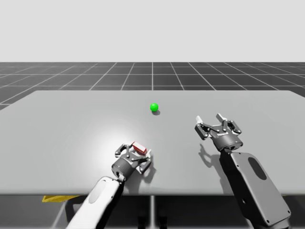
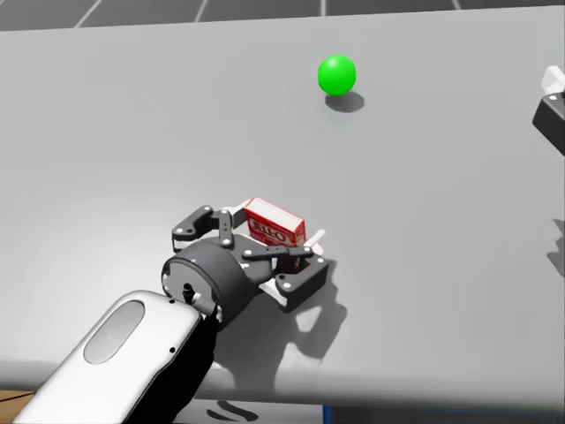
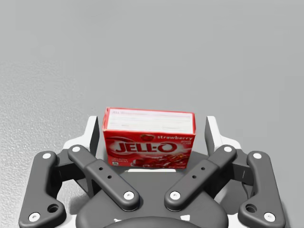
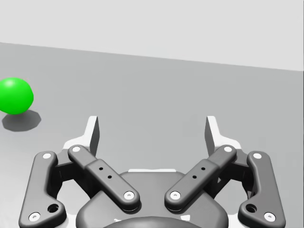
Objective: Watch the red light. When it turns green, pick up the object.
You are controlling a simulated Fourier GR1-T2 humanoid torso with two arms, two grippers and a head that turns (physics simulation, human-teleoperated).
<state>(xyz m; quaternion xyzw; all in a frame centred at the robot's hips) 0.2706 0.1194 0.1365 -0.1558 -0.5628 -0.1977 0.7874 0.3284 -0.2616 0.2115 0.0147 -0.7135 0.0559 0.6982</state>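
Observation:
The light [image 1: 154, 107] is a small ball glowing green on the table, ahead and to the left of my right gripper in the right wrist view [image 4: 15, 96]. A red box [image 3: 149, 140] with a white top stands upright between the fingers of my left gripper [image 3: 152, 128]. A narrow gap shows on each side of the box, so that gripper is open around it. In the head view the box [image 2: 274, 224] sits low on the table inside the left gripper [image 2: 274, 226]. My right gripper [image 1: 209, 118] stands open over bare table, holding nothing.
The grey table [image 1: 71, 124] stretches wide around both arms. Its front edge runs close behind my left wrist. A yellow object [image 1: 59, 197] shows below the table's front edge at the left.

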